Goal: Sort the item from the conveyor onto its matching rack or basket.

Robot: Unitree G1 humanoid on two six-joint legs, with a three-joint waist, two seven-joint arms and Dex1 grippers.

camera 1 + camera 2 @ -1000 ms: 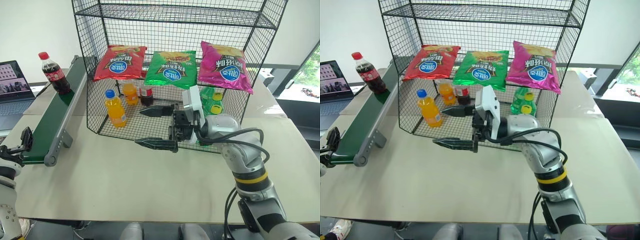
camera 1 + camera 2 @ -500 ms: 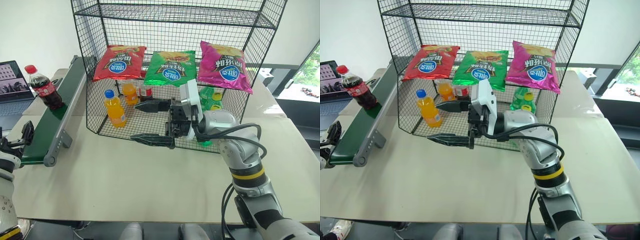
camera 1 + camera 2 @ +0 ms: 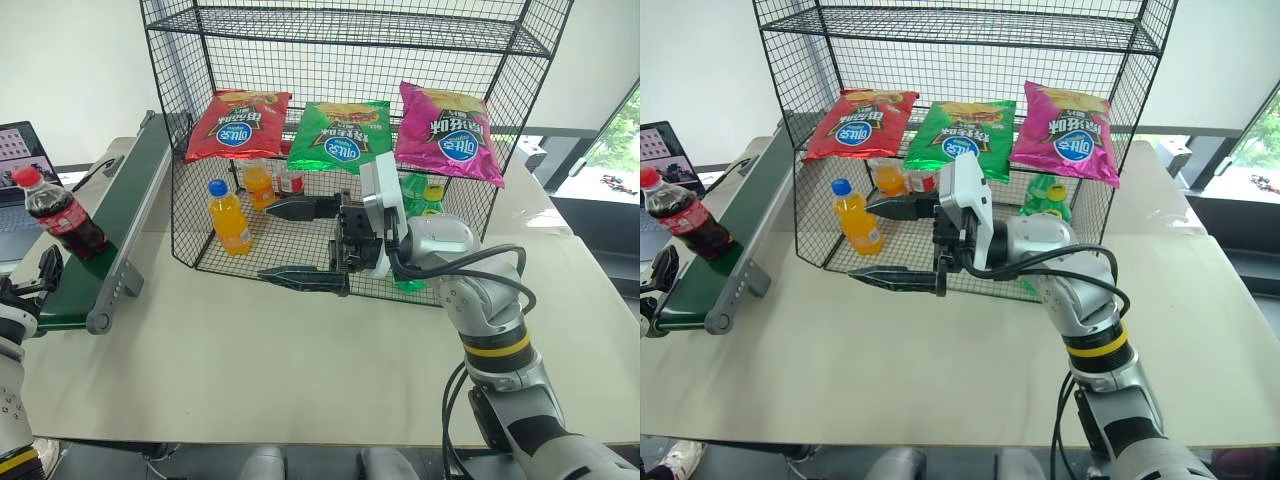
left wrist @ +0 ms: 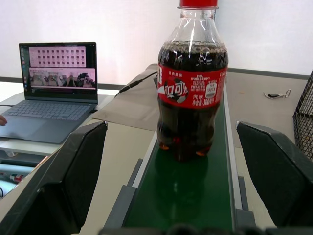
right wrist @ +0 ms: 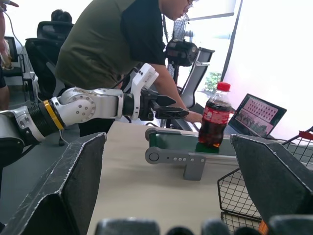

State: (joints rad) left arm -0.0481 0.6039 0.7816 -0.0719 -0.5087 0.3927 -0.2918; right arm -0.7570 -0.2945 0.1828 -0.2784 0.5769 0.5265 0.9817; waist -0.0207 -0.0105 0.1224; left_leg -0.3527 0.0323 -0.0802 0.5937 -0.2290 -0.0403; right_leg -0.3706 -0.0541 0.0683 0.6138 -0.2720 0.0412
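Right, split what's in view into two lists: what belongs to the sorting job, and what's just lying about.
Part of the job:
- cola bottle, upright on the belt
- conveyor
- wire rack
- left hand, open by the conveyor's near end
- right hand, open in front of the rack

Just lying about:
- laptop
- person behind the conveyor

The cola bottle point(image 3: 678, 214) is stood upright on the conveyor point(image 3: 712, 262); the right gripper point(image 3: 890, 240) is held before the rack point(image 3: 970, 100), jaws spread.

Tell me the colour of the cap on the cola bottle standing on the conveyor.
Red. The cola bottle shows it best in the left wrist view.
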